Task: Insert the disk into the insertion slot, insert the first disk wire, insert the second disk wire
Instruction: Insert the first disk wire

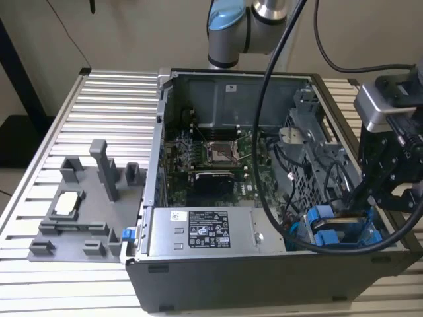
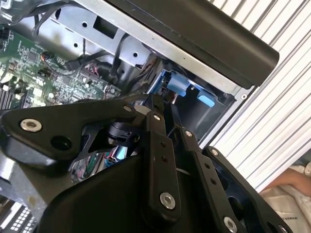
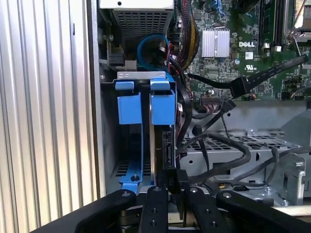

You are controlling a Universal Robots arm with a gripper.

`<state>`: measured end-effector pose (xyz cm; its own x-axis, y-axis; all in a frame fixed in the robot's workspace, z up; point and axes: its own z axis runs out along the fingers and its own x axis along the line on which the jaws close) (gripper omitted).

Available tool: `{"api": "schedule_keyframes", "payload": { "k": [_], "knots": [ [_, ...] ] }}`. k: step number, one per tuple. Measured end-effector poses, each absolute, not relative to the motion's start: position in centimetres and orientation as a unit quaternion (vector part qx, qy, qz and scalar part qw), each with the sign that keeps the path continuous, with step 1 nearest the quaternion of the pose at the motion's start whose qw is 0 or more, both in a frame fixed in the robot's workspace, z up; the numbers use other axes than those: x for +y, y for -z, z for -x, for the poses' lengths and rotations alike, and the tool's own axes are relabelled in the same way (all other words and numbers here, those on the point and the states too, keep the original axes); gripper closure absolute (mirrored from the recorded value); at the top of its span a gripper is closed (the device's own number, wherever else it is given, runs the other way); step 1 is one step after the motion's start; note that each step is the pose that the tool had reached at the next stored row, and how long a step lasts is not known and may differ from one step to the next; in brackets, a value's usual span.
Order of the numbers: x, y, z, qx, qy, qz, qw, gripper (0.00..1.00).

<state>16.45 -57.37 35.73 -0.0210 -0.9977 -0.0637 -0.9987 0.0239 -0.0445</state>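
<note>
The disk [image 3: 163, 131] stood on edge in the insertion slot [image 3: 129, 150], its bright blue frame tab at the far end from the first wrist view's camera. In the exterior view the disk [image 1: 324, 221] sat in the corner of the open computer case [image 1: 264, 284] at the exterior view's lower right. A second blue frame [image 3: 129, 104] stood just beside it in the same bay of the case, with no drive visible in it.

The gripper [image 3: 176, 180] reached into that corner of the case and met the disk's near end. It was clenched, with no gap showing, in both wrist views [image 2: 163, 104]; whether it pinched anything could not be told. In the exterior view the gripper [image 1: 363, 201] hung over the case's wall on the exterior view's right.

Black cables [image 3: 228, 160] looped inside the case just beside the disk, over the perforated grey cage. A thin blue cable [image 3: 146, 48] curled beyond the frame tabs. The green motherboard [image 1: 218, 155] filled the middle of the case, and the grey labelled power-supply box [image 1: 201, 231] lay along the case's near wall.

Outside the case, on the exterior view's left, a grey fixture tray [image 1: 79, 211] with upright posts rested on the slatted bench [image 1: 112, 99]. The arm [image 1: 231, 26] rose behind the case's far wall
</note>
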Motion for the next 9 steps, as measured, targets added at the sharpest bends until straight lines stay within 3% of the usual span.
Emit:
{"api": "schedule_keyframes", "payload": {
  "k": [9],
  "knots": [
    [-57.37,-35.39,-16.44,0.714,-0.01,0.699,0.042,0.81]
  ]
}}
